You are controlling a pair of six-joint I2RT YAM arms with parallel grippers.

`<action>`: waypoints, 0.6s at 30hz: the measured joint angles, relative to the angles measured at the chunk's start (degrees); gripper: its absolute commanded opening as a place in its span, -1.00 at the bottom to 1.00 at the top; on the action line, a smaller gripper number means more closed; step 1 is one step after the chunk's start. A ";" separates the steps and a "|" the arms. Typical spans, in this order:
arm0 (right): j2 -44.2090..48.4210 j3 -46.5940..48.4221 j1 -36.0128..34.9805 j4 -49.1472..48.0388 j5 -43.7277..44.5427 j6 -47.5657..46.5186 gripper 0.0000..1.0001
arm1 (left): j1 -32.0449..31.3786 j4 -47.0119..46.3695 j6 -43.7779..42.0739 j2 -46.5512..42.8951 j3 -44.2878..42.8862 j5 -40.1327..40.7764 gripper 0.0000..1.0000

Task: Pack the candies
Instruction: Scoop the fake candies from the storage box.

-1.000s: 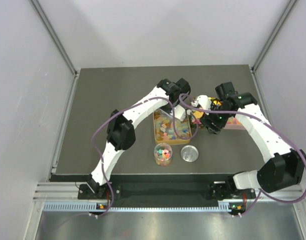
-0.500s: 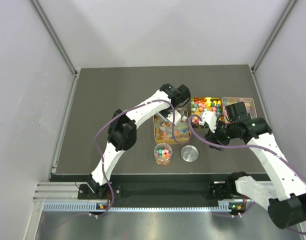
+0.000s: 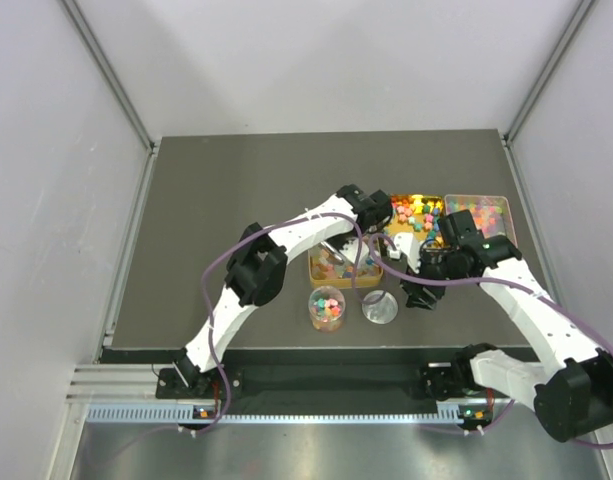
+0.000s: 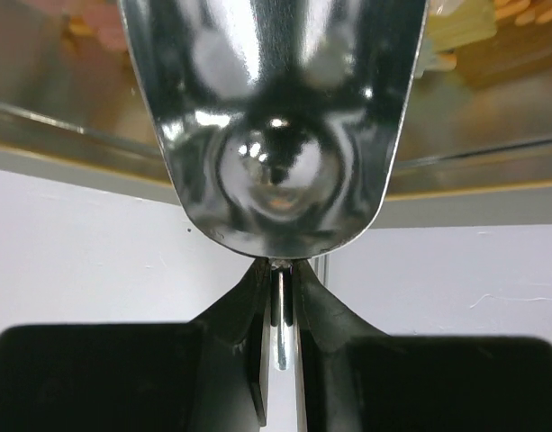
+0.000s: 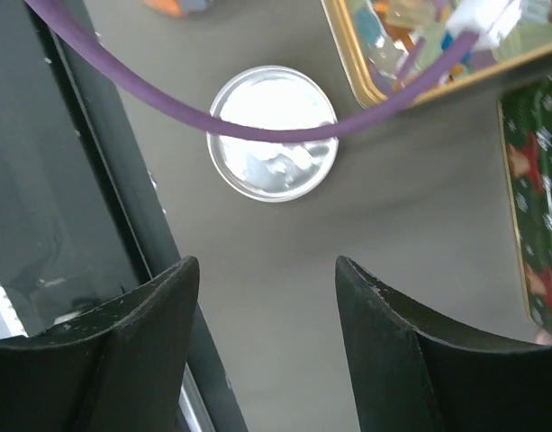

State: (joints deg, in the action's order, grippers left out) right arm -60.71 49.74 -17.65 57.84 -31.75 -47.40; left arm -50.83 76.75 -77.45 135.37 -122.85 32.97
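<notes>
Candies (image 3: 418, 212) show overhead; wrist views reveal left hand (image 4: 277, 290) pinching a scoop (image 4: 276, 135), right hand (image 5: 266, 274) wide.

Dark grey table (image 3: 216, 210) enclosed by plain pale walls (image 3: 326, 60), evenly lit.

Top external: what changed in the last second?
The right pincer pulled back from the far tray of candies toward the near edge. It now hangs open near the silver lid, holding nothing. The left pincer, shut on the metal scoop, shifted slightly right and nearer, at the gold tray. The jar, lid and trays stayed put.
</notes>
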 measured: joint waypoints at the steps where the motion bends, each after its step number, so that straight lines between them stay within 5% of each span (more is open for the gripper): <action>1: -0.04 -0.22 -0.07 -0.20 -0.59 0.04 0.24 | -0.17 -0.02 0.00 0.22 0.13 0.07 -1.00; 18: 1.51 -0.24 -0.35 -0.96 -3.08 2.03 0.25 | -3.28 -0.11 0.74 3.91 -4.61 -4.83 -1.00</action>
State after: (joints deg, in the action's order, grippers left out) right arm -59.20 49.50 -18.00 56.88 -34.83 -45.36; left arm -54.11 76.64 -76.71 139.28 -127.46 28.14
